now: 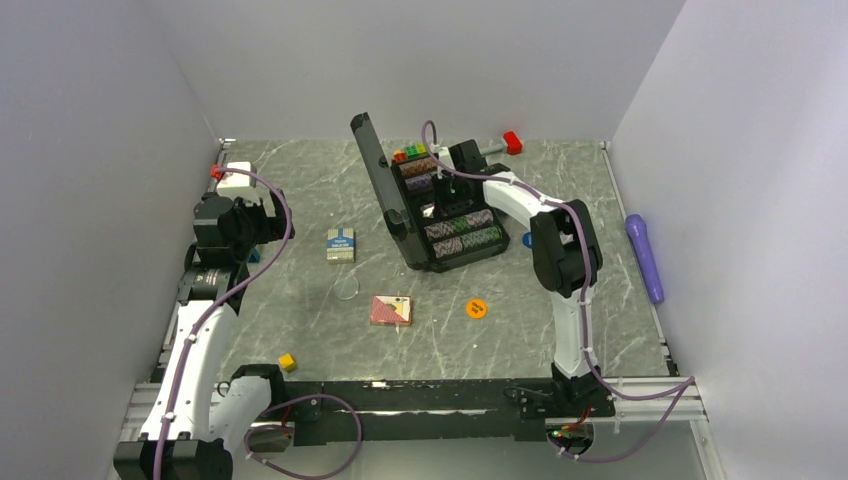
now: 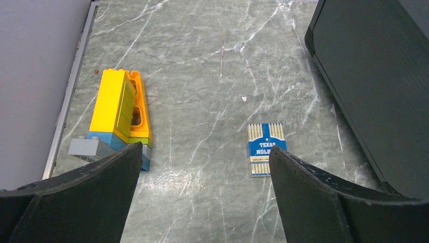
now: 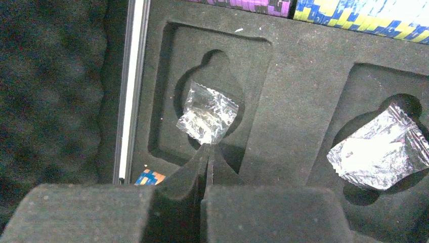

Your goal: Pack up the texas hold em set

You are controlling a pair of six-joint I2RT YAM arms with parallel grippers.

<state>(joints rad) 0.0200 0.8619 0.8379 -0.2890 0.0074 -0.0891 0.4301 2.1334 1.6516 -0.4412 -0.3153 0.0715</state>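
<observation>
Inside the open black briefcase (image 1: 385, 185), right jaws press together at a clear bag (image 3: 207, 114) in a card slot (image 3: 167, 76). Left jaws spread toward the blue-white deck (image 1: 340, 244) left of the case. Unremoved, the bag could block the deck.

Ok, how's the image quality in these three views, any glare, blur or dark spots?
Top external: even soft light, sharp throughout, faint shadows beside the open briefcase. Left wrist: the blue-white card deck is crisp; the open left gripper looms dark and slightly soft at the bottom. Right wrist: dim and grainy, the plastic bags glare white, the shut right gripper is blurred.
</observation>
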